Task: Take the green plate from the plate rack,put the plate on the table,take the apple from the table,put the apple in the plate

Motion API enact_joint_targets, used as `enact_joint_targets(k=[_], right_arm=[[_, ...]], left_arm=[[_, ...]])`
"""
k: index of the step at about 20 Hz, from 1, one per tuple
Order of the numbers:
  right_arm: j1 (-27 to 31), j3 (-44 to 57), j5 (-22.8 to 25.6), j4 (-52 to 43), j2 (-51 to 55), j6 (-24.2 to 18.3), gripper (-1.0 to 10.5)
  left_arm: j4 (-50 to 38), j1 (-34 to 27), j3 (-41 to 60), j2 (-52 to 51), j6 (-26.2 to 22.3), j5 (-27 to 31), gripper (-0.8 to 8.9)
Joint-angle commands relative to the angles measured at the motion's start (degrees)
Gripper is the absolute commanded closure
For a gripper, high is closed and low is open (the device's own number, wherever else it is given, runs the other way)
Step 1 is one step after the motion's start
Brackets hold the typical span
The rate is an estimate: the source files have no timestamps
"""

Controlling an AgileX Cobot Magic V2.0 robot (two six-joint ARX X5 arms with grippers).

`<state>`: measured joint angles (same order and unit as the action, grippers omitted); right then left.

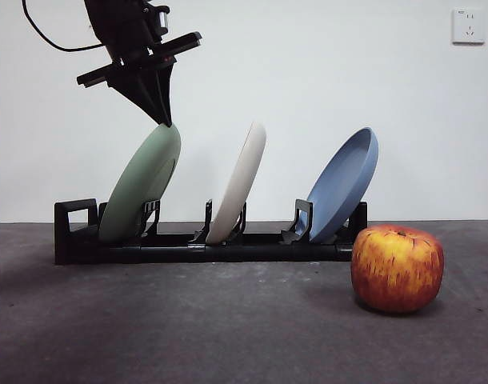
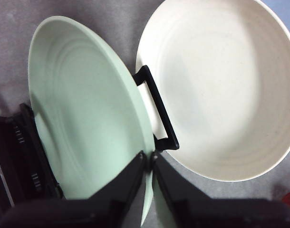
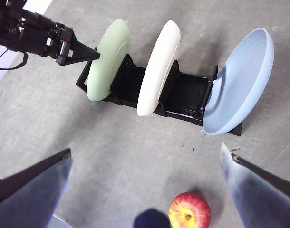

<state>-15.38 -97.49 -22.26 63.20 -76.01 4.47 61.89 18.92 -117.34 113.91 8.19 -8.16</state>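
Front view is showing you the round red-and-yellow apple (image 1: 397, 268) sitting near right on the dark grey table (image 1: 188, 336). Farther left, the left gripper (image 1: 166, 120) is pinching the matte sage-green plate (image 1: 140, 196), stiff and probably slick, by its top rim in the long black plate rack (image 1: 196, 250); the right gripper (image 3: 145, 190) is waiting, jaws apart.

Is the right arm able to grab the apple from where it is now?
Probably yes. The right end effector hangs open above the apple, which sits alone on the table, apart from the plate rack. Nothing lies between them.

cream plate (image 1: 239, 184) — beside green plate (image 1: 140, 194)
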Motion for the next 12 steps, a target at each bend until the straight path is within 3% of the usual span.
enact_joint_targets(k=[1,5,12], right_arm=[[-0.09,-0.28,0.24,-0.15,-0.35,-0.26,3.5],[-0.09,-0.28,0.22,-0.15,-0.35,-0.26,3.5],[-0.09,-0.28,0.24,-0.2,-0.35,-0.26,3.5]], left_arm=[[-0.92,-0.09,-0.39,0.48,-0.33,-0.33,8.26],[-0.35,0.15,-4.79,0.48,0.11,-2.86,8.26],[6.25,2.47,-24.81,0.46,0.11,-2.69,8.26]])
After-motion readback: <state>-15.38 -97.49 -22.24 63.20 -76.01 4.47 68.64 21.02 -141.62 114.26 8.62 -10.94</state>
